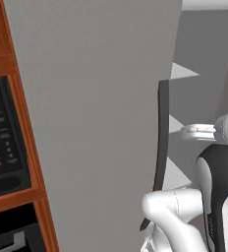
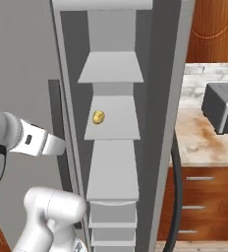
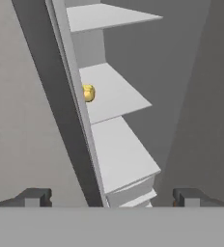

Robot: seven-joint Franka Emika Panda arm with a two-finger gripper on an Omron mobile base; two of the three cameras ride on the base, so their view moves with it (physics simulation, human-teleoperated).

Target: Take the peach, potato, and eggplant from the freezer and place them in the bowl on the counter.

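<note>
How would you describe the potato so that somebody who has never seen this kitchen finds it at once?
Look at the tall grey freezer, whose door stands partly open beside the marbled counter. Inside, count the pale shelves from the top: the potato lies on the second shelf, near its left edge. It is a small pale-yellow lump, the one coloured thing among grey surfaces.

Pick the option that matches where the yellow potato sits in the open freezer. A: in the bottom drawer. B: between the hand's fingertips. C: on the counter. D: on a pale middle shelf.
D: the potato rests on a pale shelf partway up the freezer, with another shelf above and one below it.
</note>
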